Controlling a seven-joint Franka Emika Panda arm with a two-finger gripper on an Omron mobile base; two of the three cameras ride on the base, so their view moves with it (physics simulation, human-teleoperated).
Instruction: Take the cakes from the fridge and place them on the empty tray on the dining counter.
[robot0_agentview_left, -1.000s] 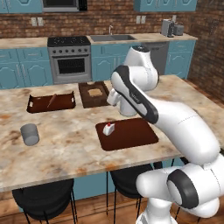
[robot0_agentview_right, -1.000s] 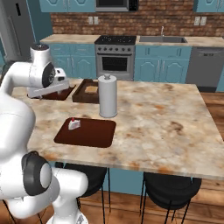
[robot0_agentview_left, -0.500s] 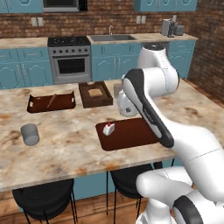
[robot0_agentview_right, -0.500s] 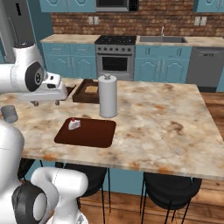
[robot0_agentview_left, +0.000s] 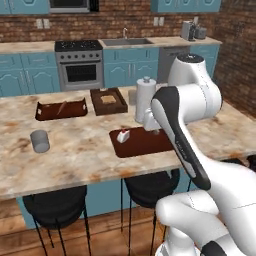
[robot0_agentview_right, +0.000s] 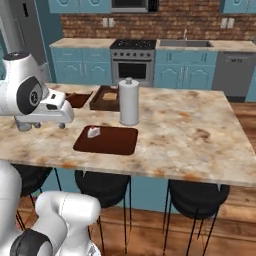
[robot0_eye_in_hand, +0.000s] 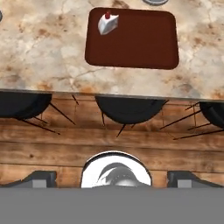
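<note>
One cake wedge (robot0_eye_in_hand: 107, 22) lies on one dark tray (robot0_eye_in_hand: 144, 48). Three trays, one paper-towel roll (robot0_agentview_right: 129, 101), one grey cup (robot0_agentview_left: 40, 141), three black stools.

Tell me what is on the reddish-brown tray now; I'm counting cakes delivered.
One cake wedge with a red cherry sits in a corner of the tray; the rest of the tray is bare in the hand view. In the left base view the arm covers part of the tray.

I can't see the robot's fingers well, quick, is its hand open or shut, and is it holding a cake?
Gripper: open, holding nothing. One cake sits on the tray.
</note>
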